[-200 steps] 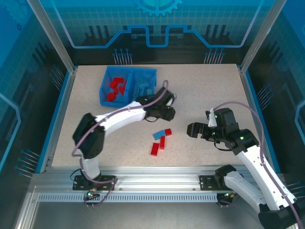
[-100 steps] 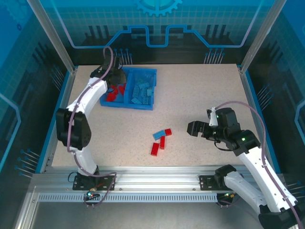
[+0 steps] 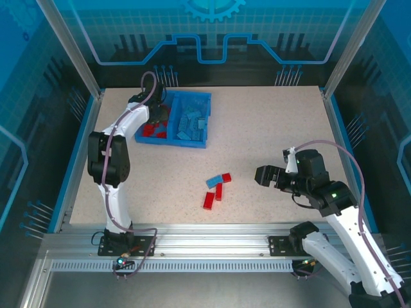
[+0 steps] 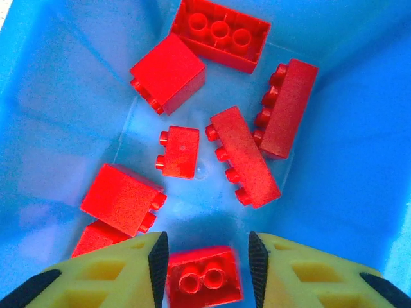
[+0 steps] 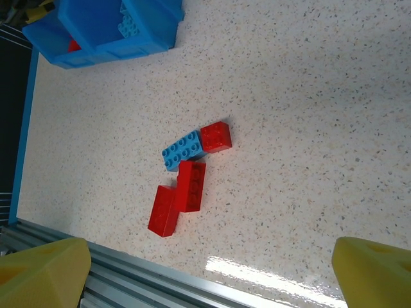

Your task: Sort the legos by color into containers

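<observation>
My left gripper (image 3: 154,110) hangs over the left compartment of the blue tray (image 3: 207,122). In the left wrist view this gripper (image 4: 207,256) is open, and a small red lego (image 4: 204,277) sits between its pads, a gap showing on the right side. Several red legos (image 4: 241,154) lie on the compartment floor; light blue legos (image 3: 191,120) lie in the right compartment. On the table lie a light blue lego (image 5: 183,150), a small red one (image 5: 215,136) and two longer red ones (image 5: 191,186). My right gripper (image 3: 263,174) hovers open to their right.
The tray (image 5: 109,38) stands at the table's far left. The loose legos (image 3: 217,189) lie mid-table near the front metal rail (image 3: 212,247). Clear panels and a metal frame close in the table's sides and back.
My left arm swung from mid-table up to the tray's left compartment and is now lower over it, jaws open. My right gripper drifted slightly right.
</observation>
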